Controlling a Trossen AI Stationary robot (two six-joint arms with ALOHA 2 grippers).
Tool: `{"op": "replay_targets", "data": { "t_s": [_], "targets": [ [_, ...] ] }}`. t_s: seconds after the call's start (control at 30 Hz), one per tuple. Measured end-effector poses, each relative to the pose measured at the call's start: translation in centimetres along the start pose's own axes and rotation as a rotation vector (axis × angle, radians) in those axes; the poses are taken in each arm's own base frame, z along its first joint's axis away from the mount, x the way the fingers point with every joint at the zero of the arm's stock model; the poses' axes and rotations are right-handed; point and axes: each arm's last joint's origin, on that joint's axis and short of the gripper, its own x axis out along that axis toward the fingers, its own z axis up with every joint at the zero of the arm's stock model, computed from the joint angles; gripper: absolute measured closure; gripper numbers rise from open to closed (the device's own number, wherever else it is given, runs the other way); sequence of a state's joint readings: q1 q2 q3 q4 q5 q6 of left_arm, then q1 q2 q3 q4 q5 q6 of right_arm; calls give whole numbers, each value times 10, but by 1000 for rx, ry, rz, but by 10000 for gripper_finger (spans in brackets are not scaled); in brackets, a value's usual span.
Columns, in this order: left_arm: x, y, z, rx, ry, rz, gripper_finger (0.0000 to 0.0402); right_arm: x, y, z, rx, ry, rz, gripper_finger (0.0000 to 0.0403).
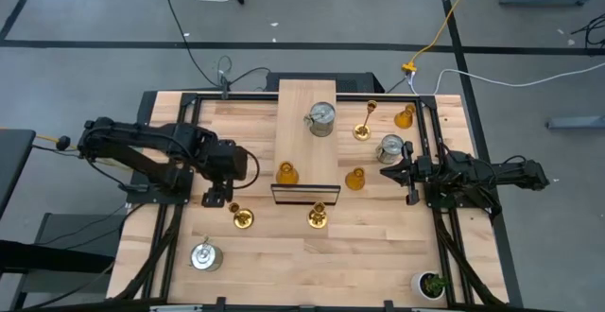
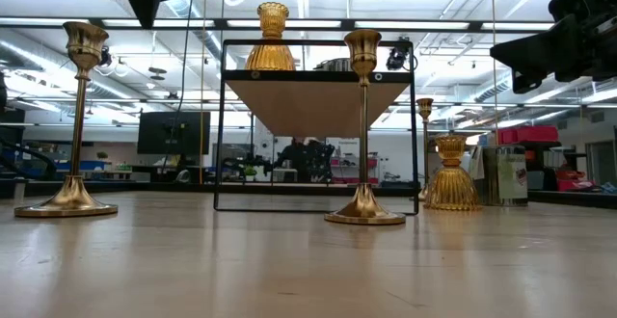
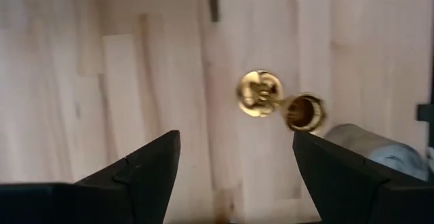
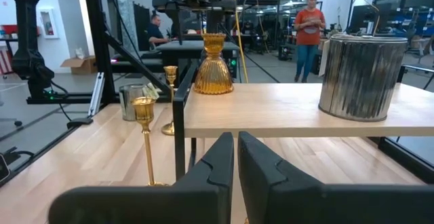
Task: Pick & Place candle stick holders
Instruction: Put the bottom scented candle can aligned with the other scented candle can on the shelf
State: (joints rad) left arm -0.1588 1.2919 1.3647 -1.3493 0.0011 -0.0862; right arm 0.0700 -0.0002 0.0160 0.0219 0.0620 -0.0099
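Above the tabletop (image 1: 284,255), I have the left gripper (image 1: 216,197) hanging with its fingers (image 3: 146,166) spread wide over a gold candlestick (image 1: 242,217) that stands upright just beside it, seen from the wrist camera as a round base with its cup tipped toward the lens. I judge this the approach to a pick: nothing is held, and the candlestick sits off to one side of the gap between the fingers, not inside it. My next move calls for sliding the gripper across until the slender stem lies between the fingers, then lowering and closing gently, since the tall, narrow piece could topple at a glancing touch.

A raised wooden shelf (image 1: 306,142) on a black frame crosses the middle of the tabletop, already carrying a silver can (image 1: 320,119) and an amber holder (image 1: 286,173). A second gold candlestick (image 1: 318,217) stands in front of the shelf, a third (image 1: 364,128) on its right side near another amber holder (image 1: 355,179), a silver can (image 1: 390,147) and one more amber holder (image 1: 405,116). A third silver can (image 1: 203,255) stands near the front left.

My right gripper (image 1: 395,171) waits at the right of the shelf, fingers (image 4: 210,176) pressed together, empty.
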Motion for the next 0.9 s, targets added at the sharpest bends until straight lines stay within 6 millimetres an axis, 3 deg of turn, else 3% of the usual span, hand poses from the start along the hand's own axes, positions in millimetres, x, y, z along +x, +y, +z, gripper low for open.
{"op": "replay_targets", "data": {
  "t_s": [0.9],
  "targets": [
    [-3,-59,-17,228,66,-134,106,0,0,0,0,0,-1,376]
  ]
}}
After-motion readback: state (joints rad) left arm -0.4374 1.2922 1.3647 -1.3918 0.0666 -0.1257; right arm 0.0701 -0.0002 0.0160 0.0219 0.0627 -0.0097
